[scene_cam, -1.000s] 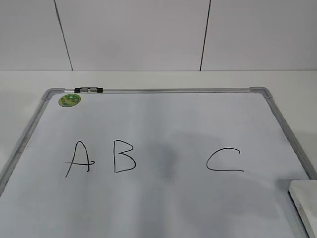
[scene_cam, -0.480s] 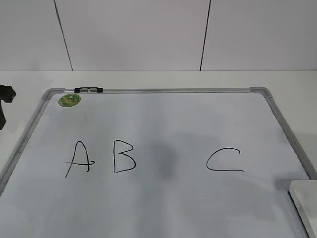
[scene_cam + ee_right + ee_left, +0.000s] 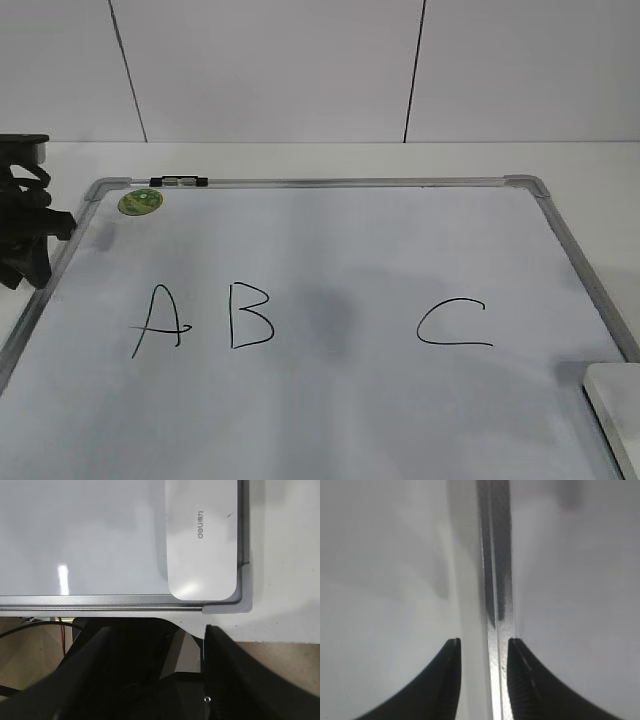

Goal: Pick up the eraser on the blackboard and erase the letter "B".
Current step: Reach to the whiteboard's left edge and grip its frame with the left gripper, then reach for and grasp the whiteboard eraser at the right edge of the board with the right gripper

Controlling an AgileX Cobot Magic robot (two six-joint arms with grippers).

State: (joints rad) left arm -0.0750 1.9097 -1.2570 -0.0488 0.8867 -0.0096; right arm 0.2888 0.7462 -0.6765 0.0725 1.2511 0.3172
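Right wrist view: our right claw hangs apart, empty, short of the eraser; next we must descend and grip it.

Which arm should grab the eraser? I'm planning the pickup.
Probably the right. The eraser lies in the board's near right corner, just ahead of the right gripper, whose jaws are open. The left gripper straddles the frame at the board's far left edge.

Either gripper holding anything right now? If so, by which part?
Nothing is held. The left gripper is open, straddling the blackboard frame without closing on it. The right gripper is open, back from the eraser, which lies in the board's corner.
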